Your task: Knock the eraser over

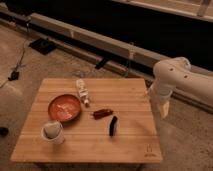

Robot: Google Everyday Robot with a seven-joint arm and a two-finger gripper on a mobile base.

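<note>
Eraser (113,125) seen on the wooden table (135,100), near the middle, gripper (163,109) held off the right edge, well apart, its state cannot be told

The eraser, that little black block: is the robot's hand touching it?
Apart. The camera view shows the hand hanging beside the right edge of the table, with a stretch of bare wood between it and the eraser.

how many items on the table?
5: red round bowl left, white cup front-left, white bottle-like item rear, reddish-brown long object centre, small black oblong eraser beside it. Pincer hangs right of wooden table.
</note>
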